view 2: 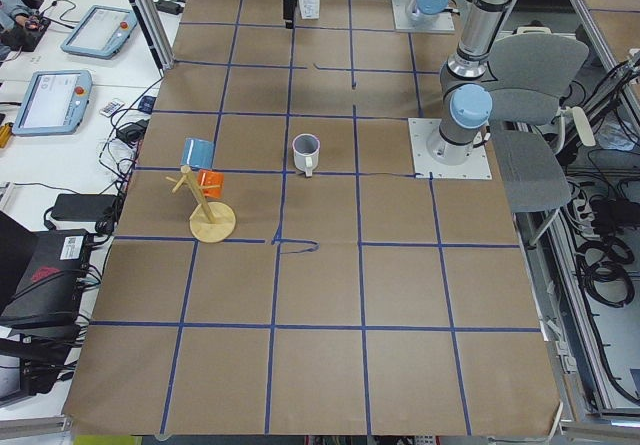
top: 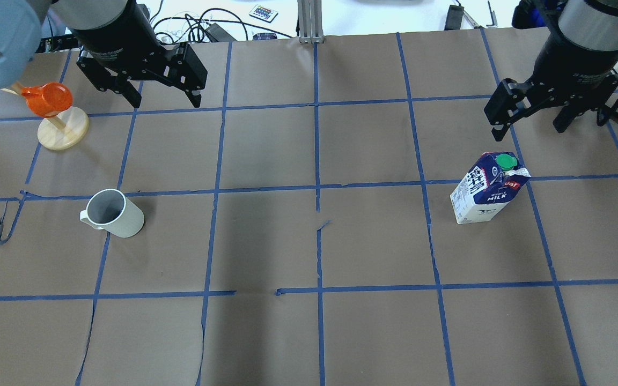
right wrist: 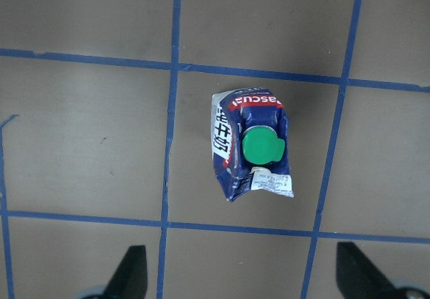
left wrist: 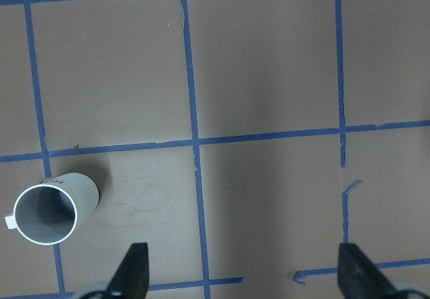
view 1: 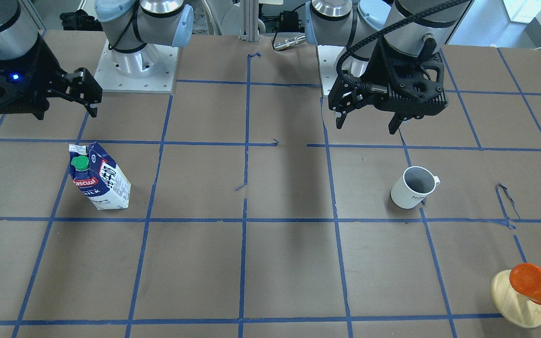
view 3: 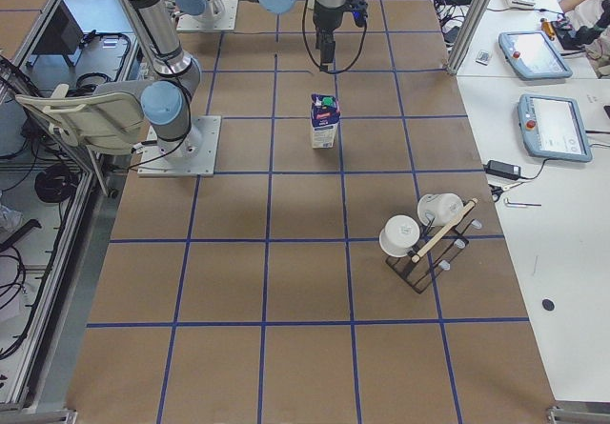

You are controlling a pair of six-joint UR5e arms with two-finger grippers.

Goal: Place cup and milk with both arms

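The white cup (view 1: pixel 413 188) stands upright on the brown paper, handle out to the side; it also shows in the overhead view (top: pixel 110 213) and low left in the left wrist view (left wrist: pixel 50 208). My left gripper (top: pixel 167 101) hangs open and empty above the table, beyond the cup and apart from it; it also shows in the front view (view 1: pixel 366 126). The milk carton (top: pixel 486 187) stands upright with its green cap on top, and also shows in the front view (view 1: pixel 99 176). My right gripper (top: pixel 529 128) is open and empty, high above the carton (right wrist: pixel 252 144).
An orange cup on a wooden stand (top: pixel 54 115) is near the left arm at the table's far left; a blue cup (view 2: pixel 198 152) hangs on it too. A rack with white cups (view 3: pixel 419 233) stands at the right end. Blue tape lines grid the table (top: pixel 314 241).
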